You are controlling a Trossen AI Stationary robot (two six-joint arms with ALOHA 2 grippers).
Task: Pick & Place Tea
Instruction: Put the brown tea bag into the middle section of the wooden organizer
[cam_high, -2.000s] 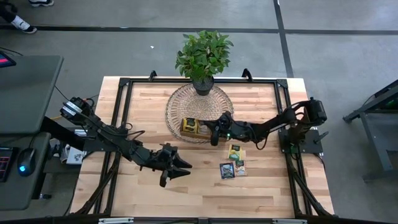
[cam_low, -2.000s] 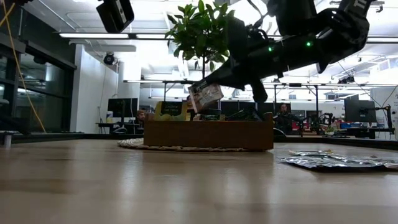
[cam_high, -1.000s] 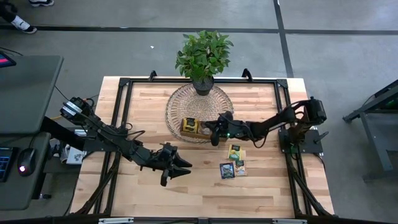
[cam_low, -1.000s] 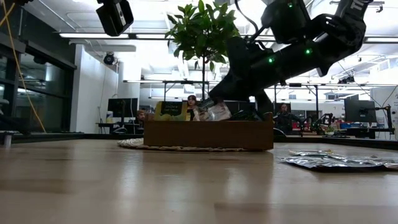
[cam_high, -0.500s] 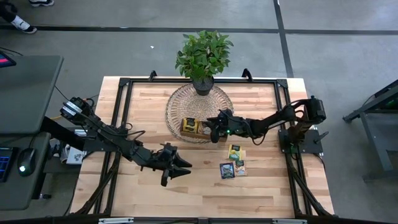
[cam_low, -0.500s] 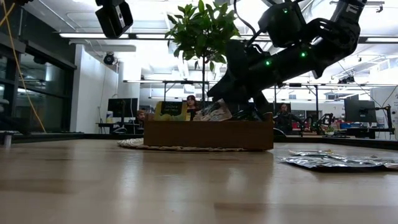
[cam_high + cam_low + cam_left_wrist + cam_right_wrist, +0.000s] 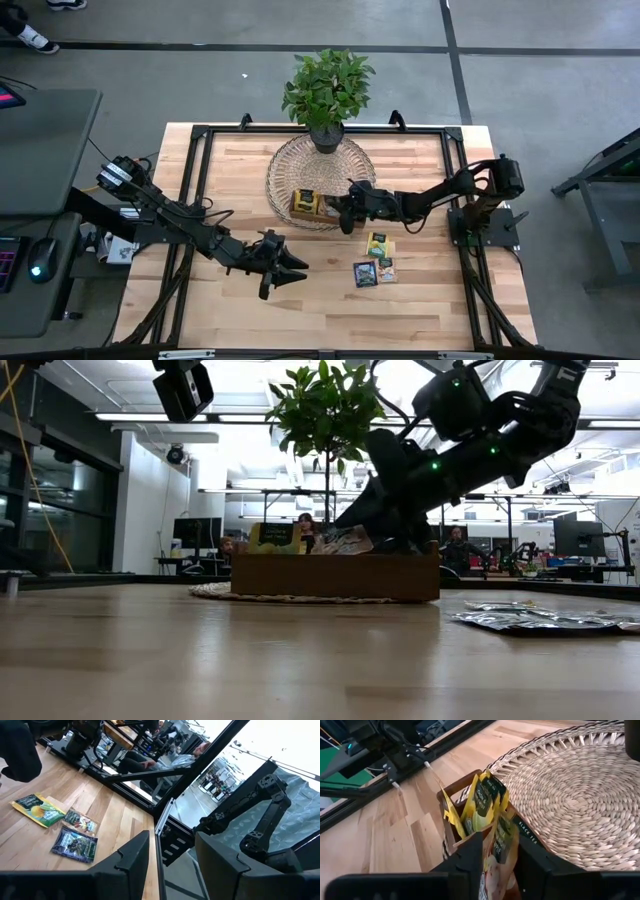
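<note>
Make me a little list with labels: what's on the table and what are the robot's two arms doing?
Table: wooden
Mat: round woven mat, potted plant at its far edge
Tray: wooden tray on the mat, yellow-green sachets standing in it
Loose tea: three sachets flat on the table
Right gripper: over the tray, a sachet between its fingers
Left gripper: open, waiting above bare wood

An open-plan robotics lab or office: grey concrete floor (image 7: 520, 90) with dark seams around the framed wooden table (image 7: 230, 170), a side desk (image 7: 40, 150) at the frame's left edge, and rows of monitors (image 7: 195, 532), seated people (image 7: 228, 547) and ceiling strip lights (image 7: 160, 417) beyond.
</note>
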